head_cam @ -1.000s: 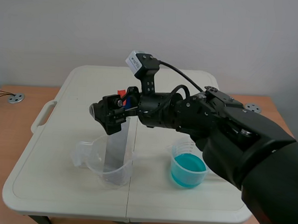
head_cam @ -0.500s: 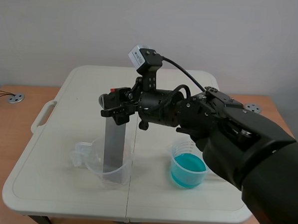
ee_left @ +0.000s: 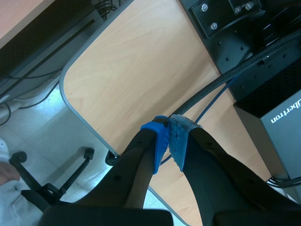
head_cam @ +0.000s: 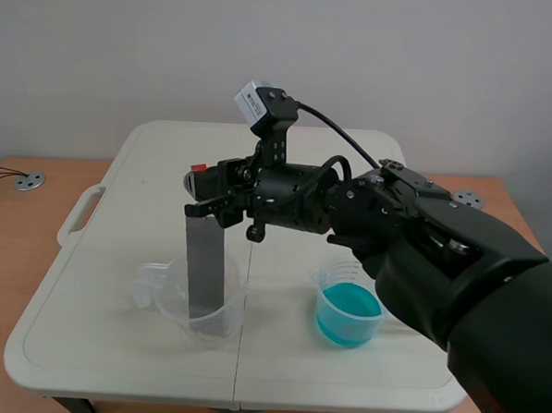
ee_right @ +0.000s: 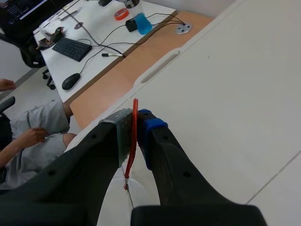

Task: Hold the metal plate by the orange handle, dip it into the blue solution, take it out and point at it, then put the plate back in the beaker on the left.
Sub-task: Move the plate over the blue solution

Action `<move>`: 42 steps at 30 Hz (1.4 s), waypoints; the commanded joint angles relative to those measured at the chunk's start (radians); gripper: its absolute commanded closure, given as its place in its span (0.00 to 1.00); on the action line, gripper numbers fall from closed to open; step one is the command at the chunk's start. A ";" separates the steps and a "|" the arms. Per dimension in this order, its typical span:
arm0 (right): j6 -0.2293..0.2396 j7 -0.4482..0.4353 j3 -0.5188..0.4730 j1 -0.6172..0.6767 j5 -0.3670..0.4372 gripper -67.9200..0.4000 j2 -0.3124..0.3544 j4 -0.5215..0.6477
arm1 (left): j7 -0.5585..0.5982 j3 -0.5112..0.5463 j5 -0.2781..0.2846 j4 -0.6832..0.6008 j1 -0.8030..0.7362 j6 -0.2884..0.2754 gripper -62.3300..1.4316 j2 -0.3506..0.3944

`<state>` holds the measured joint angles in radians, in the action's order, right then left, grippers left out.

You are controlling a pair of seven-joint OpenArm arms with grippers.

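Shifts metal plate (head_cam: 204, 267) slightly left and a touch higher than half a second ago, carried by right gripper (head_cam: 210, 192) clamped on orange handle (head_cam: 200, 167) at plate top. Holds plate near upright now, much as it stood a second ago. Leaves lower end of plate down inside clear left beaker (head_cam: 165, 289) on white table (head_cam: 116, 254). Shows blue solution (head_cam: 347, 314) in right beaker (head_cam: 332, 276) in same spot as before, well apart from plate. Confirms grip in right wrist view: thin orange handle (ee_right: 134, 136) edge-on, pressed between both pads. Finds left gripper (ee_left: 169, 136) only in left wrist view, pads together on nothing, over a wooden desk edge (ee_left: 122, 75) and cables.
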<state>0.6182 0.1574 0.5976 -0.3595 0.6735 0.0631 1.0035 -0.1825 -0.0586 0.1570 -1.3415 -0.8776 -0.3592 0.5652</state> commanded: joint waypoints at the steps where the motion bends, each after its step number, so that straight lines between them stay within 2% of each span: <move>1: 0.041 -0.018 -0.001 -0.025 0.011 0.98 -0.005 0.018 | 0.006 0.001 0.003 -0.013 0.000 -0.003 0.93 -0.005; 3: 0.081 -0.019 -0.001 -0.024 0.012 0.98 -0.005 0.018 | 0.006 0.001 0.003 -0.013 0.000 -0.003 0.93 -0.005; 8: 0.127 -0.032 -0.001 -0.016 0.011 0.98 -0.005 0.022 | 0.006 0.001 0.003 -0.013 0.000 -0.003 0.93 -0.005; 16: 0.127 -0.037 -0.001 0.013 -0.001 0.98 -0.005 0.079 | 0.006 0.001 0.003 -0.013 0.000 -0.003 0.93 -0.005; 24: 0.127 -0.036 -0.001 0.083 -0.078 0.98 0.005 0.219 | 0.006 0.001 0.003 -0.013 0.000 -0.003 0.93 -0.005; 42: 0.127 -0.036 -0.004 0.190 -0.121 0.98 0.104 0.562 | 0.006 0.001 0.003 -0.013 0.000 -0.003 0.93 -0.005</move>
<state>0.7307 0.1360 0.5976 -0.1623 0.5385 0.1627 1.5448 -0.1822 -0.0586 0.1570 -1.3415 -0.8776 -0.3592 0.5652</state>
